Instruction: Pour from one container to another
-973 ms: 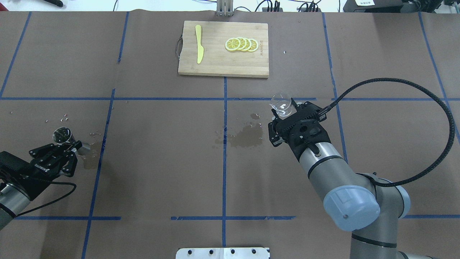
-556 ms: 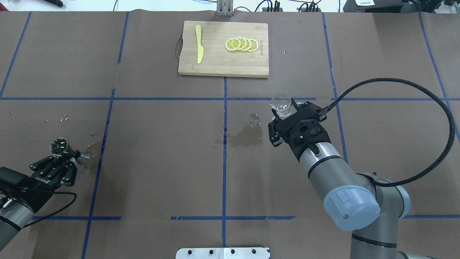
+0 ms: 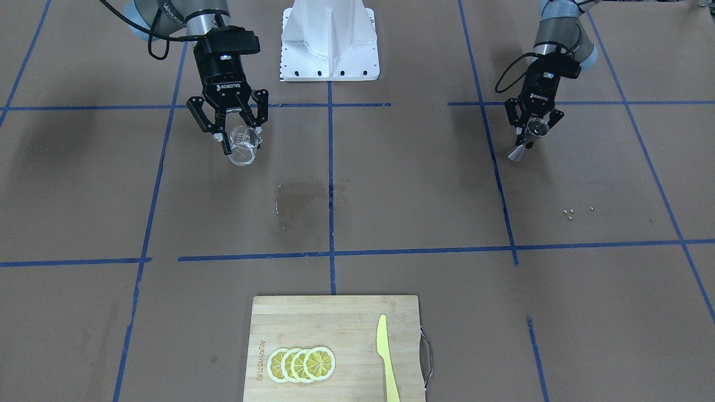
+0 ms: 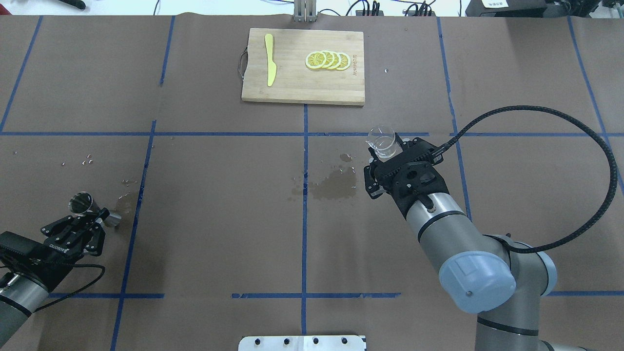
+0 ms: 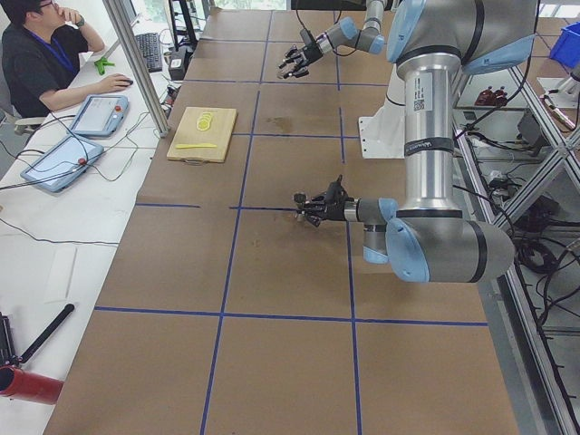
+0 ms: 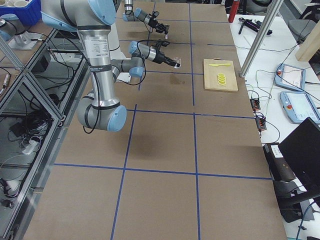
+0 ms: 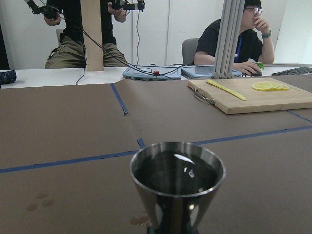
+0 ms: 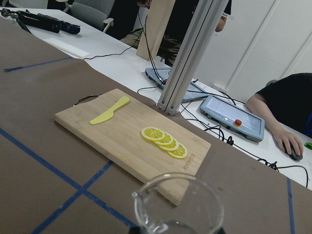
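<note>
The glass cup [image 4: 381, 141] hangs above the table right of centre, with my right gripper [image 4: 388, 153] shut on its sides. From across the table the cup [image 3: 244, 146] looks upright between the fingers, and its rim and pouring lip [image 8: 178, 207] fill the bottom of the right wrist view. At the near left, my left gripper [image 4: 99, 215] is shut on the narrow waist of the steel jigger [image 4: 84, 204]. The jigger [image 3: 528, 137] stands upright in that grip, far from the cup. Its open upper cone [image 7: 177, 183] looks dark inside with a few glints.
A wooden cutting board [image 4: 292, 83] at the far middle carries lemon slices [image 4: 327, 60] and a yellow knife [image 4: 269, 58]. A wet stain [image 4: 334, 185] marks the paper at centre, and droplets [image 4: 87, 159] lie at left. People sit at a side table beyond the far edge.
My left gripper has drawn back toward the robot's base with the jigger in it. The right arm and the cup have stayed nearly still.
</note>
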You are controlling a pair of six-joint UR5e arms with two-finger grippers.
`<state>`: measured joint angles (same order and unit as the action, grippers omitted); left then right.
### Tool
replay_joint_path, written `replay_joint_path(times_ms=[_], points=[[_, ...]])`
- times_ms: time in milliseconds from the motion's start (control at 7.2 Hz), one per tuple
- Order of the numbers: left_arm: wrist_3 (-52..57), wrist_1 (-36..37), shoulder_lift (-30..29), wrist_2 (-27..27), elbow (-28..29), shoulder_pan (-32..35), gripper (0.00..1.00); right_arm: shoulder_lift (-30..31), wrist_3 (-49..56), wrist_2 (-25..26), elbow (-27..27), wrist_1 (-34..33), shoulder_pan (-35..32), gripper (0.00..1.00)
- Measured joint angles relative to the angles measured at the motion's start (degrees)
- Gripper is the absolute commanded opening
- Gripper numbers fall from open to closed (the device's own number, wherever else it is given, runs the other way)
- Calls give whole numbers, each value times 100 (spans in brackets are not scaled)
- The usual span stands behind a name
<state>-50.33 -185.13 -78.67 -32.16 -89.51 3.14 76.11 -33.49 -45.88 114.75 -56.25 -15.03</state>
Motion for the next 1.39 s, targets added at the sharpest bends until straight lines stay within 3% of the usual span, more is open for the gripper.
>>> replay_joint_path(times_ms=[1390], points=[[-3,12,-251,86,145,-185,0,3,0,2,3,0,0,0]])
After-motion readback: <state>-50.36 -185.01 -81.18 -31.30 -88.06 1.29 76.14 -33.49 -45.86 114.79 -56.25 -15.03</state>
